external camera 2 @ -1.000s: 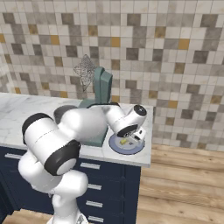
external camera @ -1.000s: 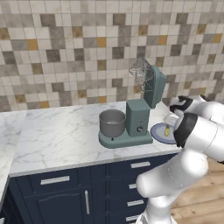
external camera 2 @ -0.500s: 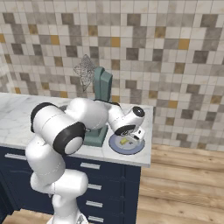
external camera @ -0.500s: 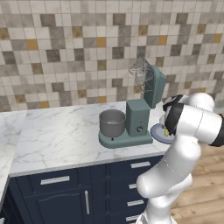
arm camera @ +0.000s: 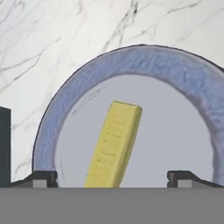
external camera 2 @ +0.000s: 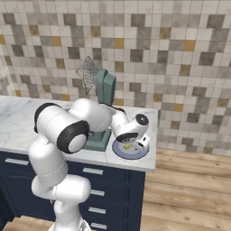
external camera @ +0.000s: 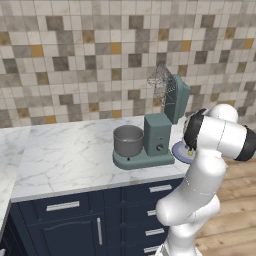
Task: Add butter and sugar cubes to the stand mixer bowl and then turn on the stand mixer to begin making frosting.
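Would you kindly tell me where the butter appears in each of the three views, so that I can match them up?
Left base view: I can make out a small yellow bit of the butter; the arm covers most of the blue-grey plate right of the stand mixer.
Right base view: the butter is a small yellow spot on the plate, under the open gripper.
Hand view: the butter lies slanted, lower centre, between the fingertips.
Shared landmark: the plate.
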